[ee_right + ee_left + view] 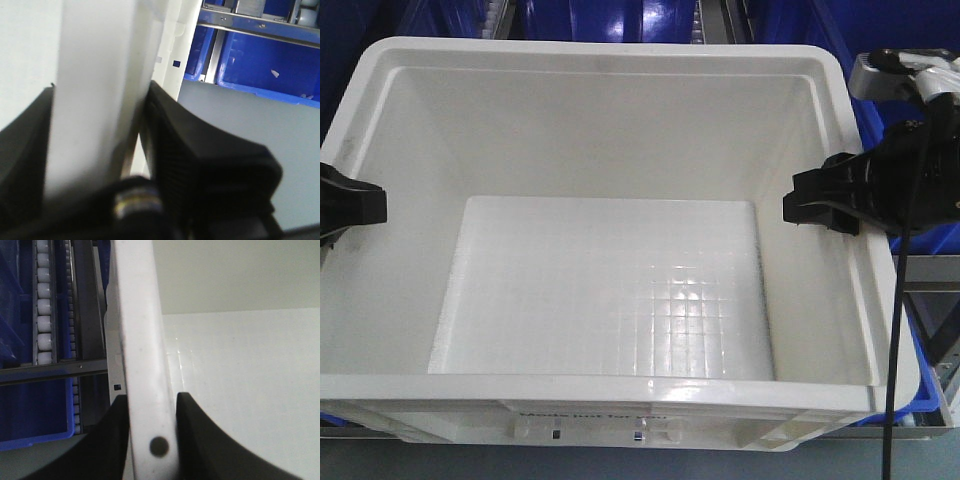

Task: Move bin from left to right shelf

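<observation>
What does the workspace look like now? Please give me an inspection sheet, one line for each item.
Surface: hidden under the white bin; cannot tell what carries it.
Job's things: the white bin is empty inside, with black print on its near wall.
Clutter: nothing seen.
Grippers: left pincer is closed over the bin's left rim; right pincer is closed over the right rim.
Cables: one black cable hangs down from the right arm, past the bin's right side.
Surroundings: dark blue bins behind; roller tracks to the left; a metal shelf rail to the right.
</observation>
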